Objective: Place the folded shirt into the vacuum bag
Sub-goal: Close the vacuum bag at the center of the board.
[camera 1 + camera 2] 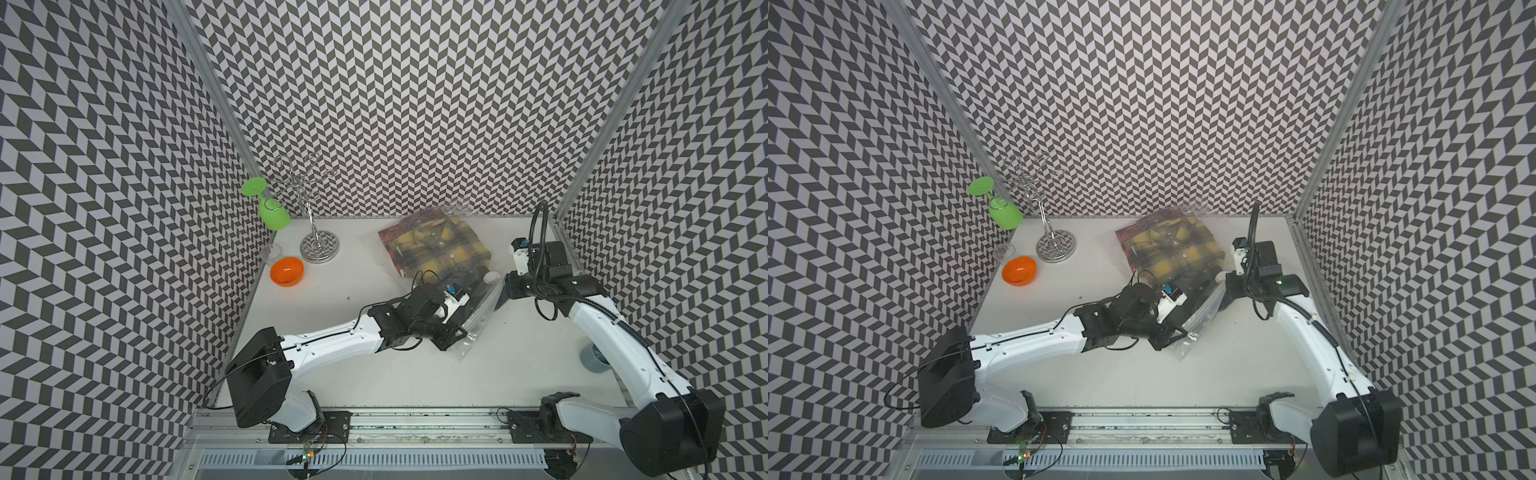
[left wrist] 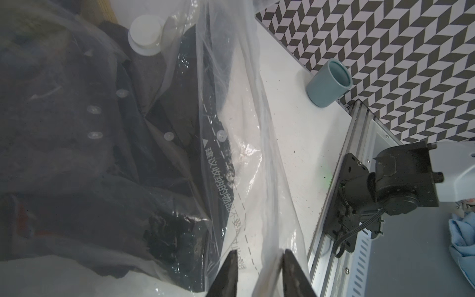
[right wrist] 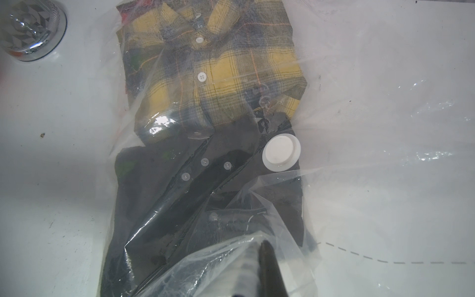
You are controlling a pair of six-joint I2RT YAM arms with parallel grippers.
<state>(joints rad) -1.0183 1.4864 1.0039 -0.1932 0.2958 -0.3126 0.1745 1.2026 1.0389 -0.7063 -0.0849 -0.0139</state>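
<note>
Pinching the vacuum bag, right end effector seems closed; left end effector, part-open, straddles its edge.

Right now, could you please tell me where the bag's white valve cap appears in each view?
In a top view: valve cap beside the right arm.
In a top view: cap there too.
Left wrist: cap past the dark shirt's buttons.
Right wrist: cap where plaid shirt meets dark shirt.
Shared landmark: the dark shirt beneath it.
</note>
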